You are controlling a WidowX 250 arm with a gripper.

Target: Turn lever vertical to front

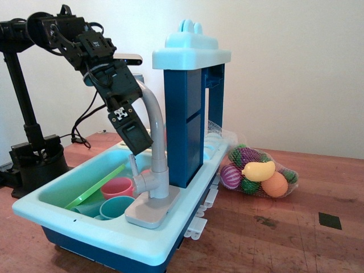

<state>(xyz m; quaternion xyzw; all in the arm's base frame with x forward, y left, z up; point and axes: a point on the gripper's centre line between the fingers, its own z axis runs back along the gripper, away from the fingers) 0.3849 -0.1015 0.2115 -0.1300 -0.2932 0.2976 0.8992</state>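
The toy faucet [152,122] stands on a grey base at the front right of the light-blue toy sink [85,228]. The lever [133,165] is a short, thin grey-beige stick on the faucet's stubby side cylinder [143,182]. It points up, tilted slightly to the left. My black gripper [140,148] hangs tip-down just above the lever's top end, beside the curved spout. I cannot tell if it touches the lever. I see the gripper side-on, so the gap between its fingers is hidden.
A pink cup [117,186], a teal cup [112,207] and a green utensil [94,187] lie in the basin. A tall blue tower [185,125] stands right behind the faucet. A net bag of toy fruit [259,172] lies on the wooden table at right. A black stand [33,154] stands at left.
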